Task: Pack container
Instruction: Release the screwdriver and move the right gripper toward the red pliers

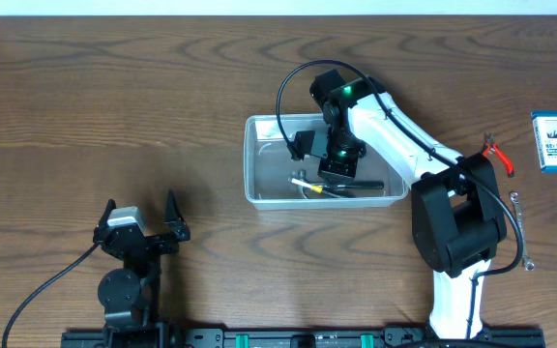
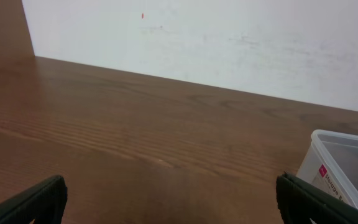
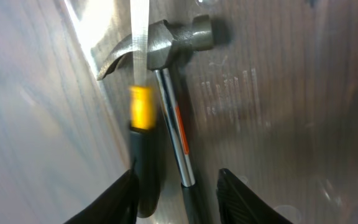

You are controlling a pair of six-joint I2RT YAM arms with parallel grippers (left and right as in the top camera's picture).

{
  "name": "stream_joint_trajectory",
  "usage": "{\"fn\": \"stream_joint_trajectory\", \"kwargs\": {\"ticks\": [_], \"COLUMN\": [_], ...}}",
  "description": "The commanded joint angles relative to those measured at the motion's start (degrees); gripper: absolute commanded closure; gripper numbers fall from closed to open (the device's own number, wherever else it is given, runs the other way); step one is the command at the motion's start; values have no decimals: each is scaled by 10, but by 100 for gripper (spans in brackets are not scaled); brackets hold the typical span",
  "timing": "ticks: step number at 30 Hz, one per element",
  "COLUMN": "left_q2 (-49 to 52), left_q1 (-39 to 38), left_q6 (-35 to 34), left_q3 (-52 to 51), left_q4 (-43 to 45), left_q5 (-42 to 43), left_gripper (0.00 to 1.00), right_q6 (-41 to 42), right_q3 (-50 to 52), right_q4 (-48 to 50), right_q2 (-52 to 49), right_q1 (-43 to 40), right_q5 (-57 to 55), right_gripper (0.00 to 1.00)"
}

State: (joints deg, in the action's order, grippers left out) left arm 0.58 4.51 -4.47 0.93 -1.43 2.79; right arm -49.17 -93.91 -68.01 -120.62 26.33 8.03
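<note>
container (image 1: 262,164) — clear rimmed tub | right hand (image 3: 176,182) parted, holding nothing | left hand (image 1: 141,211) open

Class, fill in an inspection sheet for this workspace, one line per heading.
Surface: brown wood-grain table.
Job's things: clear container mid-table, holding a hammer and a yellow-banded tool.
Clutter: red-handled pliers, wrench and blue-and-white box at right, outside the container.
Hands: left hand open near the front edge; right hand open over the hammer.
Cables: black cable loops by the right arm; second cable trails from the left arm.
Surroundings: white wall behind the table.
</note>
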Motion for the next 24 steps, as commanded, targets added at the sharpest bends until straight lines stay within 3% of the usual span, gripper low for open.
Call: {"fn": "stream_joint_trajectory", "kwargs": {"ticks": [1,6,8,10,19,24], "left_q2": [-3,-3,-3,-3,-3,-3], "left_q1": [3,3,3,3,3,3], "left_q6": [3,3,3,3,3,3], "left_q3": [-7,-7,-7,-7,-7,-7], "left_q4": [-26,-26,-26,-26,-26,-26], "left_q5": [-9,-9,-9,-9,-9,-9], "left_gripper": [2,2,2,2,2,2], "right_q6": [35,99,123,163,265,375], "right_q3": [-18,-113,-162,-230,-466,-471], "right_q4": [-3,-46,-69,-103,-294,-293], "right_q2": [-8,-8,-8,-8,9,78], "right_q1": [-5,-5,-5,-5,-22,-63], "right_q5": [-6,-6,-10,-44,-241,-271], "right_gripper": [56,39,26,1,1,1]}}
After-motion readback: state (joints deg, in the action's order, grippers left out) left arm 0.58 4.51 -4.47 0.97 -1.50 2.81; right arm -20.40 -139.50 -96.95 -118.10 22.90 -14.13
